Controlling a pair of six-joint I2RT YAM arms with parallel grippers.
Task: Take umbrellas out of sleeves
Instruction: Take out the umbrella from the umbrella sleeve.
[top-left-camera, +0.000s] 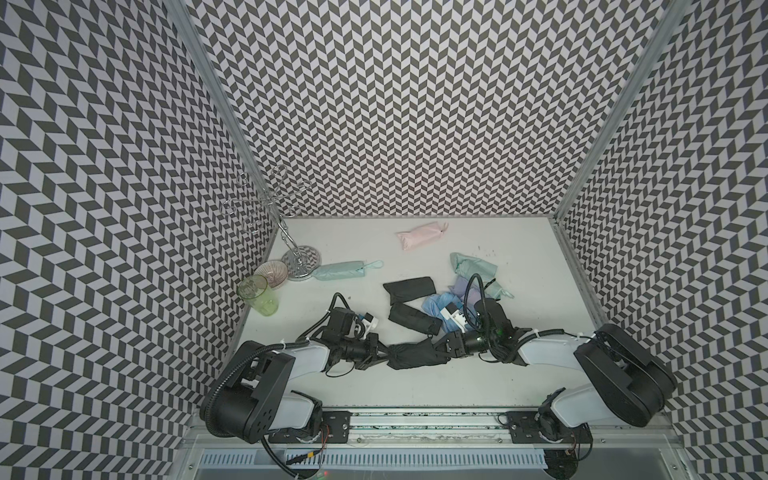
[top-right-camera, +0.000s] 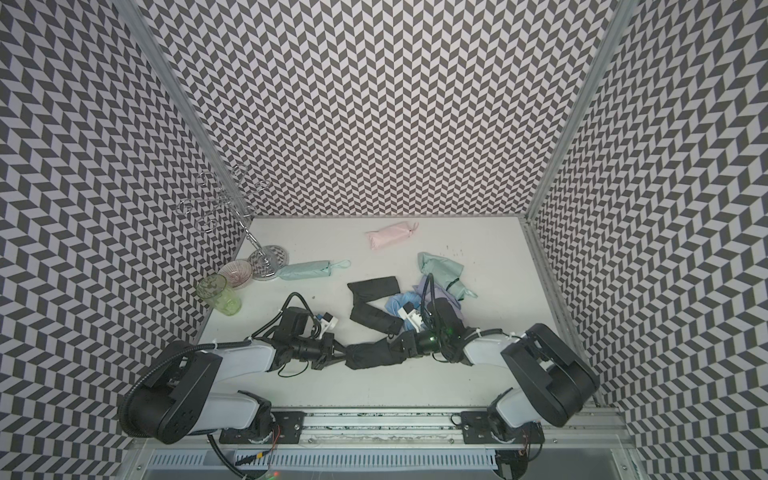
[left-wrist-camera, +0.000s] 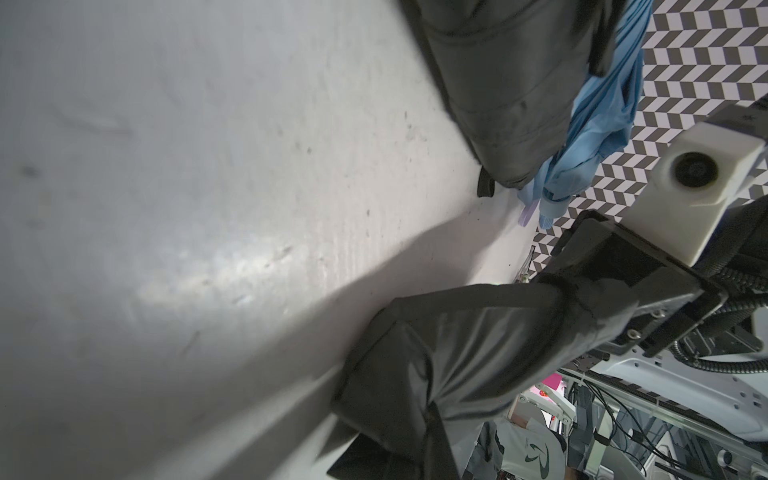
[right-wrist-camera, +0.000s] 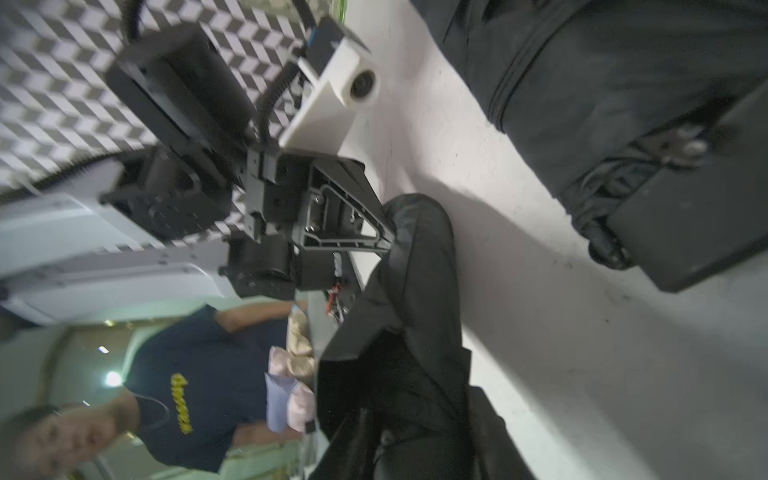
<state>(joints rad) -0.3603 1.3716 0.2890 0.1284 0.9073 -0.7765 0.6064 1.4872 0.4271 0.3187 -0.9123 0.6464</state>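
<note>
White-and-black left arm (top-left-camera: 307, 358) stretched low toward centre, black parallel left gripper (top-left-camera: 379, 354) pinched closed, white-and-black right arm (top-left-camera: 544, 351) mirroring it, right gripper (top-left-camera: 443, 348) partly open and closing

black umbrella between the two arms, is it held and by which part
Yes, by one end: the left gripper is shut on one end of the black umbrella, and the right gripper is still closing on the opposite end.

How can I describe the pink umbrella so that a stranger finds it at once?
Find the white table and follow it to its far edge, below the patterned back wall. Near the middle of that edge lies the pink umbrella, alone. It is the only pink one, and it touches no other umbrella.
</note>
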